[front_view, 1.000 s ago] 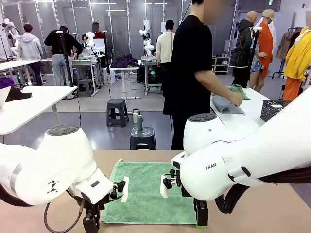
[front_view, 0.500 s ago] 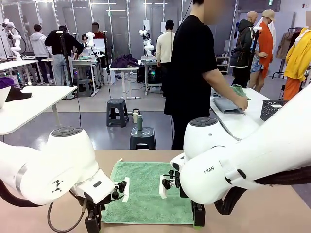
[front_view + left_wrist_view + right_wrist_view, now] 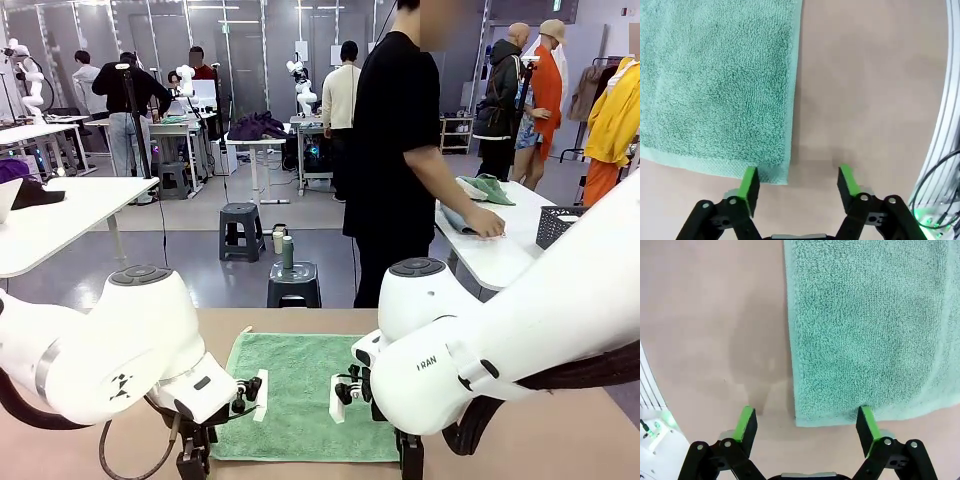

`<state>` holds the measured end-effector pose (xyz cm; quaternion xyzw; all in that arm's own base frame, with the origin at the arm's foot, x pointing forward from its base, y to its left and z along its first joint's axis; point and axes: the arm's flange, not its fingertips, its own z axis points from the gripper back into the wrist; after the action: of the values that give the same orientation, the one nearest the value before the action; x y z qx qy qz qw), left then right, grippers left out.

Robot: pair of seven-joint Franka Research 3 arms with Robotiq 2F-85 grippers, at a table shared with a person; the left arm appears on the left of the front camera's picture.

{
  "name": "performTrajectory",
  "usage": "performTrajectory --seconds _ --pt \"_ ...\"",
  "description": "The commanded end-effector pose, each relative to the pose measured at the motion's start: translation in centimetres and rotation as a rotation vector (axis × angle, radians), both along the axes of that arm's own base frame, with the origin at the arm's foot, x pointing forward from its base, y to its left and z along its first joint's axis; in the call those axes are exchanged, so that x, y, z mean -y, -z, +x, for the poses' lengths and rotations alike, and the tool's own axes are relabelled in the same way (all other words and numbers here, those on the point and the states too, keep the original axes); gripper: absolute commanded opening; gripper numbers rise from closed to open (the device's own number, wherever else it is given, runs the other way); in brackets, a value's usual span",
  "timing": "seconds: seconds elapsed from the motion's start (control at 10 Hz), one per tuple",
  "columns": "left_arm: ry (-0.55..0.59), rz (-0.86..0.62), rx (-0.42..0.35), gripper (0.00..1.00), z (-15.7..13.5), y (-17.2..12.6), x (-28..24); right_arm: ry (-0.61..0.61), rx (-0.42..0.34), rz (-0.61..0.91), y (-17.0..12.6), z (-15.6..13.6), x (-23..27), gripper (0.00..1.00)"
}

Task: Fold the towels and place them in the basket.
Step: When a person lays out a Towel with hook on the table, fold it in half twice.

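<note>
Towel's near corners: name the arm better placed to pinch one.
Right, narrowly. Both open grippers straddle a corner of the mint-green towel, but the right gripper has more cloth between its fingers; the left gripper barely overlaps it.

Mint-green towel (image 3: 300, 395) lies flat, unfolded on the tan table (image 3: 280, 322) — dark mesh basket (image 3: 562, 226) well apart, far right.

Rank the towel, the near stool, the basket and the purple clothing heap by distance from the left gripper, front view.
From the left gripper:
1. The towel, on the table beside it.
2. The near stool, just past the table's far edge.
3. The basket, on the side table at right.
4. The purple clothing heap, far back in the room.
</note>
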<state>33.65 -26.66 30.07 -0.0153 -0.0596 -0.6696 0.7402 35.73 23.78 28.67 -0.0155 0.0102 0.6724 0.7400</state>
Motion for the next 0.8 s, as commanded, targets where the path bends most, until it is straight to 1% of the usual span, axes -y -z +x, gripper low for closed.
performTrajectory --seconds 0.0,0.1,0.2,0.3,0.4,0.5,0.6,0.7 --pt "0.007 0.004 0.039 0.00 0.5 0.4 0.3 -0.016 0.008 0.035 0.3 0.0 0.3 0.92" --pt "0.020 -0.003 0.041 0.00 0.7 0.6 0.2 -0.017 0.002 0.043 0.4 0.0 0.3 0.89" --pt "0.038 -0.023 0.038 0.00 1.2 0.8 0.1 -0.019 -0.003 0.049 0.4 0.0 0.3 0.74" --pt "0.047 -0.038 0.034 0.07 1.4 0.8 0.0 -0.020 -0.007 0.057 0.4 0.0 0.3 0.50" --pt "0.048 -0.039 0.033 0.00 1.4 0.7 0.0 -0.014 -0.004 0.056 0.3 0.1 0.4 0.15" --pt "0.051 -0.035 0.030 0.00 1.3 0.6 0.0 -0.013 -0.004 0.054 0.0 0.2 0.3 0.25" --pt "0.045 -0.033 0.023 0.00 1.4 0.5 0.1 -0.012 -0.010 0.063 -0.4 0.4 0.4 0.00" --pt "0.046 -0.035 0.014 0.00 1.3 0.2 0.0 -0.004 -0.012 0.062 -0.7 0.5 0.5 0.00"
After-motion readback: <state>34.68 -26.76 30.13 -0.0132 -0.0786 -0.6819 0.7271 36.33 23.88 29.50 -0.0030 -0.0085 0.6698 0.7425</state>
